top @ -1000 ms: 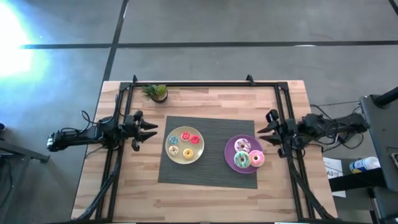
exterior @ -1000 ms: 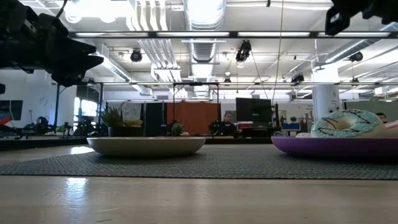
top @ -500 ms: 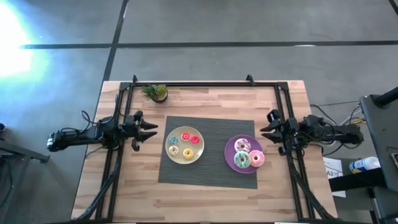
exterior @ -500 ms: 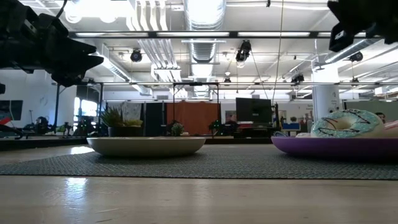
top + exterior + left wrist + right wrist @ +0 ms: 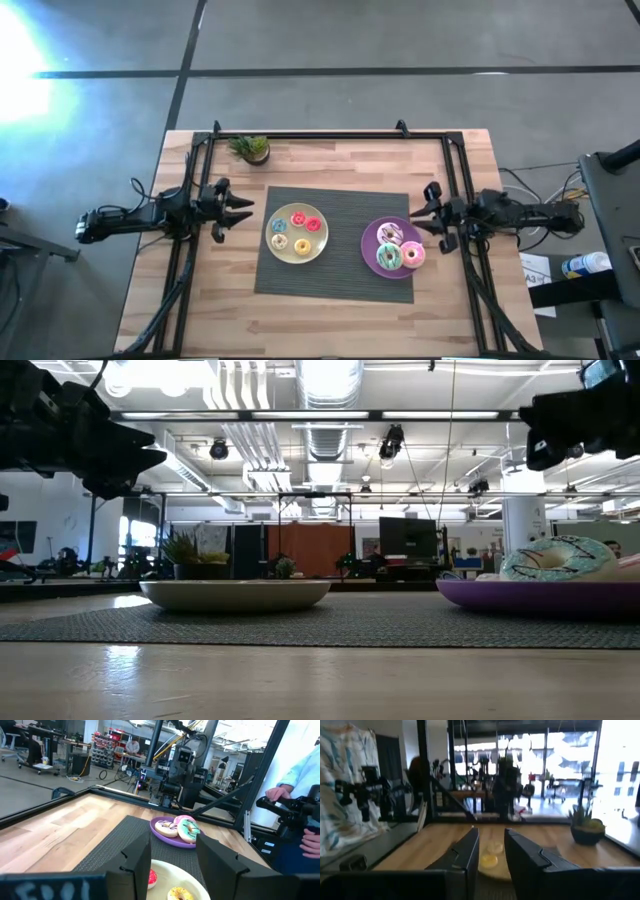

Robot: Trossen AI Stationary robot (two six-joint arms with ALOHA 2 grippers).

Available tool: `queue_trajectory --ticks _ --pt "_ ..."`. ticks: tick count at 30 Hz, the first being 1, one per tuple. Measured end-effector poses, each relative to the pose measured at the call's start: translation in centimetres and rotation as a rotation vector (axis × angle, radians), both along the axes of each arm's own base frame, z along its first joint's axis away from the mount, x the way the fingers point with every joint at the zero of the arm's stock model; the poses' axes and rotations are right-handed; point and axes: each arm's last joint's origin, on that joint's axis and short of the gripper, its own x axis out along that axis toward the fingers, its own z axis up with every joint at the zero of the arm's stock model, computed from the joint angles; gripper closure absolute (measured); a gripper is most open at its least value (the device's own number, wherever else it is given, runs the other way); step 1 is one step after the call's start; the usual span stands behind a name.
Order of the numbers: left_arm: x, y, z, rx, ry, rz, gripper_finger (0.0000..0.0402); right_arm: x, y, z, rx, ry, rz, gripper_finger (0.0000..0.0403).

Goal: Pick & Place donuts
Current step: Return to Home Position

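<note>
1. my left gripper (image 5: 248,209) hovers over the bare table (image 5: 230,262) just beside the yellow plate (image 5: 322,242), fingers partly open and holding nothing.
2. my right gripper (image 5: 420,219) hangs in the air by the outer rim of the purple plate (image 5: 369,247), fingers parted, empty too.
3. five mini donuts (image 5: 298,219) lie on the yellow plate; the pink donut (image 5: 412,254), green donut (image 5: 388,259) and dark-drizzled white donut (image 5: 389,233) sit touching on the purple plate.
4. both plates rest on a dark mat (image 5: 340,205), and a potted plant (image 5: 250,148) stands near the table's far edge.
</note>
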Motion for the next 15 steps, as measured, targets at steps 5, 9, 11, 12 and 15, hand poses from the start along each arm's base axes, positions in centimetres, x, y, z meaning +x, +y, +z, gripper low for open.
queue_trajectory --ticks 5,9,11,12,15 --pt "0.00 0.00 0.00 0.000 0.000 0.000 0.0271 0.09 -0.02 -0.99 0.035 0.109 -0.004 0.0321" --pt "0.01 0.00 -0.02 0.000 0.002 0.000 0.0271 0.09 -0.07 -1.02 0.020 0.109 -0.019 0.0328" --pt "0.01 0.00 -0.02 0.000 0.002 0.000 0.0271 0.11 -0.17 -1.03 0.004 0.108 -0.033 0.0331" --pt "0.02 0.00 -0.02 0.000 0.003 0.000 0.0271 0.11 -0.25 -1.02 0.000 0.107 -0.042 0.0332" --pt "0.02 0.00 -0.03 0.000 0.003 0.000 0.0271 0.12 -0.55 -1.03 0.005 0.107 -0.072 0.0334"
